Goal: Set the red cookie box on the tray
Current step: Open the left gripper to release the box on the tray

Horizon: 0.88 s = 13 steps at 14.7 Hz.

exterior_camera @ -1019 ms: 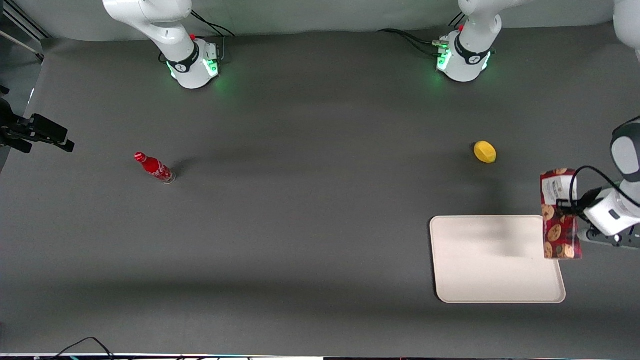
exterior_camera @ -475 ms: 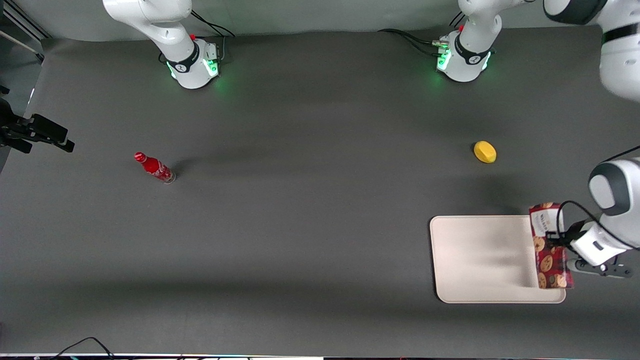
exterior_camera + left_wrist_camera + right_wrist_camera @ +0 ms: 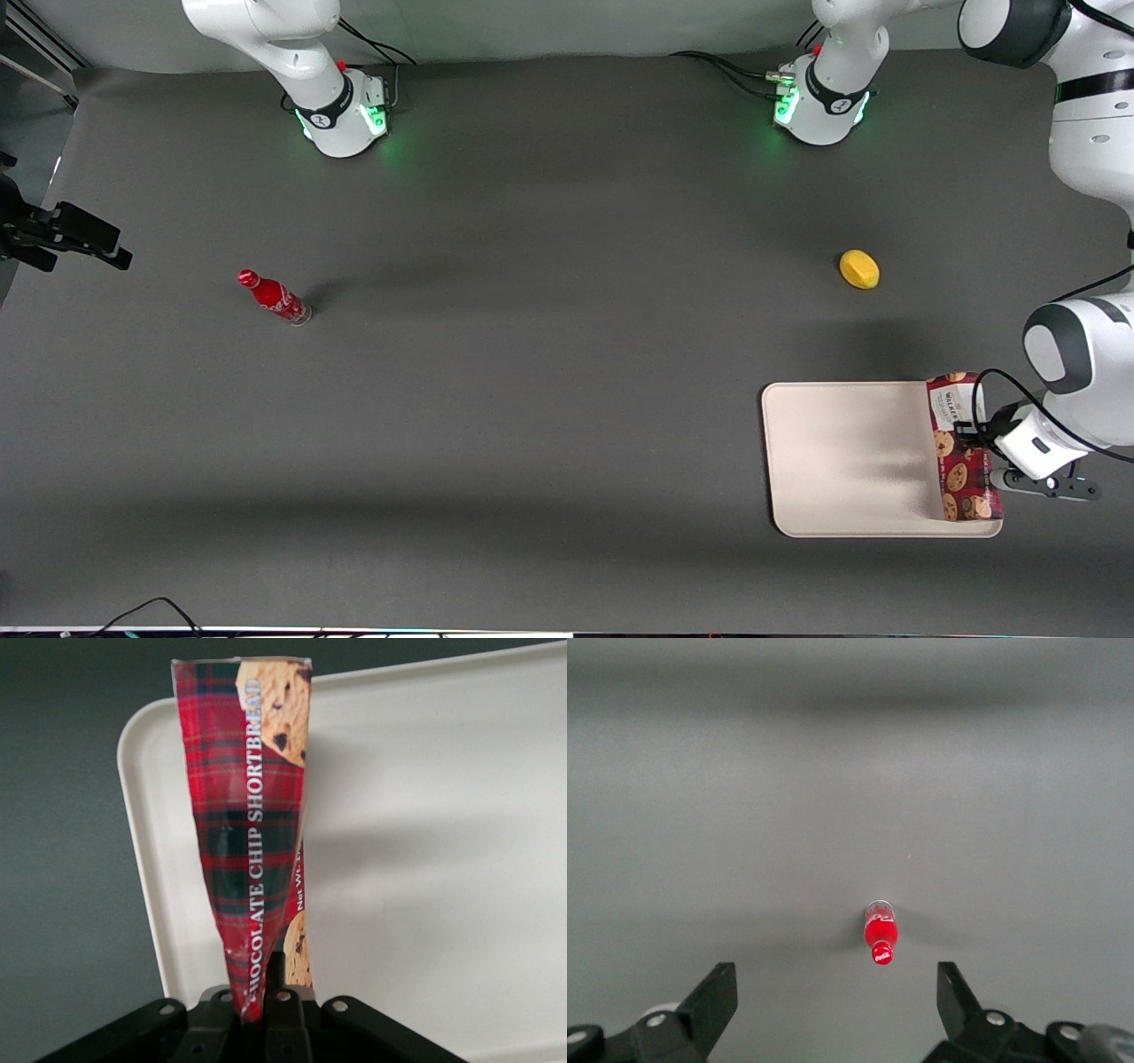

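gripper (image 3: 979,436) clamps red cookie box (image 3: 963,447) over tray (image 3: 850,461) edge | lemon (image 3: 859,268) farther from camera | red bottle (image 3: 273,297) toward parked arm's end

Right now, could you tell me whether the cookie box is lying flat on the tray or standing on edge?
On edge: the red cookie box is pinched by the gripper, narrow side up, over the tray.
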Tool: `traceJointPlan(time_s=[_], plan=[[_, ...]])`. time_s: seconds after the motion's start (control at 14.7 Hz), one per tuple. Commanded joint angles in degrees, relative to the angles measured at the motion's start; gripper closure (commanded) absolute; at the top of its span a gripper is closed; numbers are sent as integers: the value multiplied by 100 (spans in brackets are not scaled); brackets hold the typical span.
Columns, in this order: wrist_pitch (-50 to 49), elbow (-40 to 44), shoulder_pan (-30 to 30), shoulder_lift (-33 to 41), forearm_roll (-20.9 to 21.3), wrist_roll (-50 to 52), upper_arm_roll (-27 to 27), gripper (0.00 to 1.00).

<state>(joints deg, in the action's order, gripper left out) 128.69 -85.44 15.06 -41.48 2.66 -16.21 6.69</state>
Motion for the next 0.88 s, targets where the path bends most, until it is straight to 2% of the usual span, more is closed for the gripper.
traceJointPlan(time_s=[0.0, 0.61, 0.68, 0.75, 0.81], plan=[[113, 97, -38, -106, -20, 83, -116, 100], [280, 88, 59, -203, 146, -22, -124, 100], [280, 88, 59, -211, 190, -31, -124, 73], [314, 88, 67, -203, 217, -66, -116, 26], [358, 88, 67, -203, 217, -75, -116, 0]])
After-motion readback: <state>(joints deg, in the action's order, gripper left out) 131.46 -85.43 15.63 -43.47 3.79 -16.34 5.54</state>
